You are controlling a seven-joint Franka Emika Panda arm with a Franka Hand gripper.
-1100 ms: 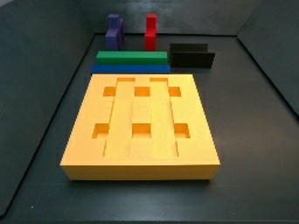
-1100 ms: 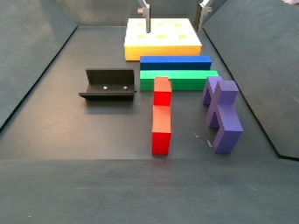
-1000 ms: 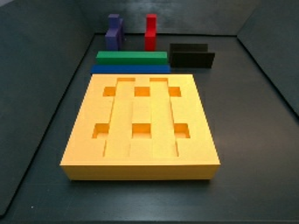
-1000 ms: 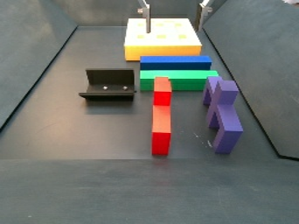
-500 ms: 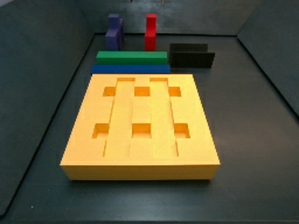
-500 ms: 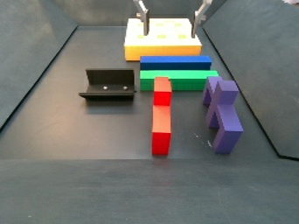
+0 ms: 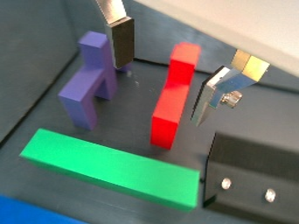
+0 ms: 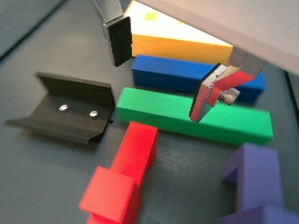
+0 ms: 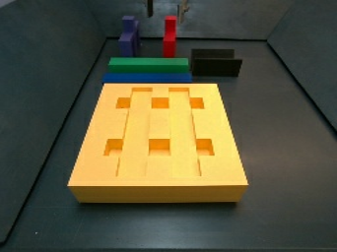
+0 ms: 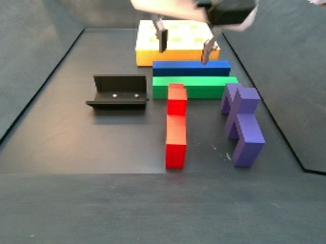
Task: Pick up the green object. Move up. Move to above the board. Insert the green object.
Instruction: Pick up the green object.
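Gripper (image 10: pixel 182 43) hangs above the green bar, its 2 fingers (image 8: pixel 118 39) spread wide and holding nothing. The green bar (image 10: pixel 189 87) lies flat on the surface (image 10: pixel 76 143), close to the blue bar on the side away from the board. A wrist view confirms this order: board (image 8: pixel 176 39), blue bar (image 8: pixel 187 73), green bar (image 8: pixel 193 114), with the fixture (image 8: pixel 66 108) beside them. Another wrist view alone shows the red block (image 7: pixel 176 92) and purple piece (image 7: pixel 91 80) between the fingers' line of sight. In a side view the gripper (image 9: pixel 175 12) is barely visible, at the upper edge.
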